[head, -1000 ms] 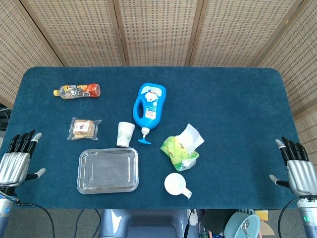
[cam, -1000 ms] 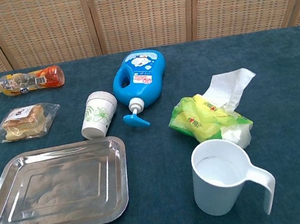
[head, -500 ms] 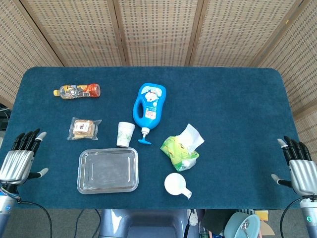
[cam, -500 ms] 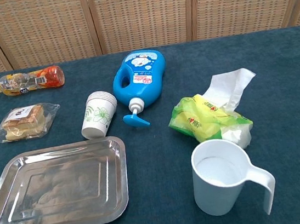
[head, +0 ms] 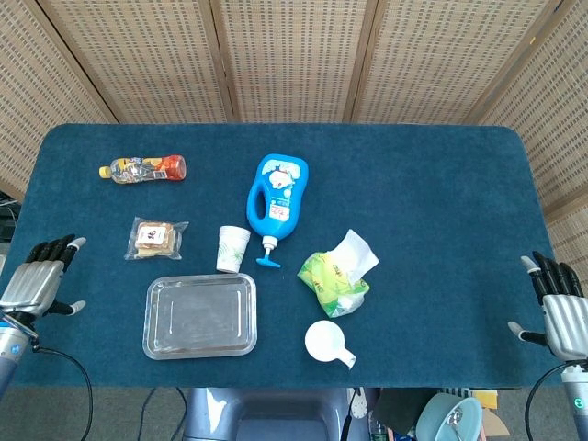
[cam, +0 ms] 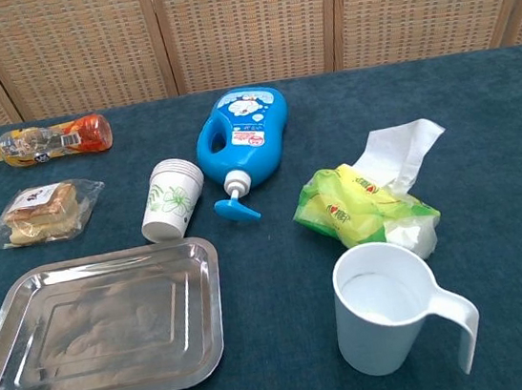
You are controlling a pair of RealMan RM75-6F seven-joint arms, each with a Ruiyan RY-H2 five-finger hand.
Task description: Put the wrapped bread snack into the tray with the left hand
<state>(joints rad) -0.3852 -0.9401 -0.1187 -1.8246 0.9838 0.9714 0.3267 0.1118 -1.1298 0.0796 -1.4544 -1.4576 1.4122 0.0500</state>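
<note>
Bench inventory: one of each item except the stacked paper cups.
We count one wrapped bread snack (head: 153, 239) lying beside one bare tray (head: 200, 315); one white mug (cam: 391, 308) holds nothing; left hand (head: 37, 277) and right hand (head: 558, 307) released.

1. A table (head: 441, 211) covered in dark teal cloth fills the scene under bright, even light.
2. Woven folding screens (head: 294, 55) with wooden frames stand behind its far edge.
3. Grey floor (head: 110, 413) shows below the near edge, crossed by a black cable (head: 78, 390).
</note>
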